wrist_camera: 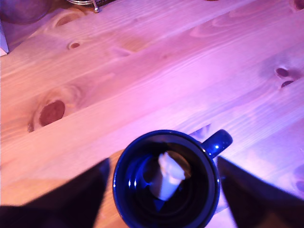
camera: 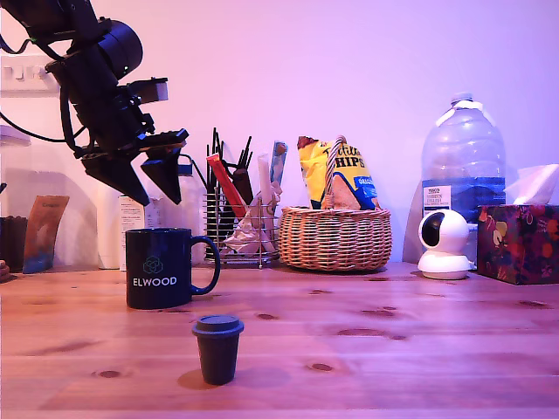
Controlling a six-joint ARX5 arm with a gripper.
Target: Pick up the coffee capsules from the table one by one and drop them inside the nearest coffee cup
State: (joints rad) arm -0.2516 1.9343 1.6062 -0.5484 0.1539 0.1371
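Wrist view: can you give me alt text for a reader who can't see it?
Looking straight down into a dark blue mug on a knotty wooden table, with a pale object lying inside it. The open pincer hangs above, its dark fingers on either side of the mug, whose handle points away.

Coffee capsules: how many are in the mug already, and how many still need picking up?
One pale object, likely a capsule, lies inside the ELWOOD mug. The gripper hangs open and empty above the mug. One capsule is left, standing on the table in front of the mug.
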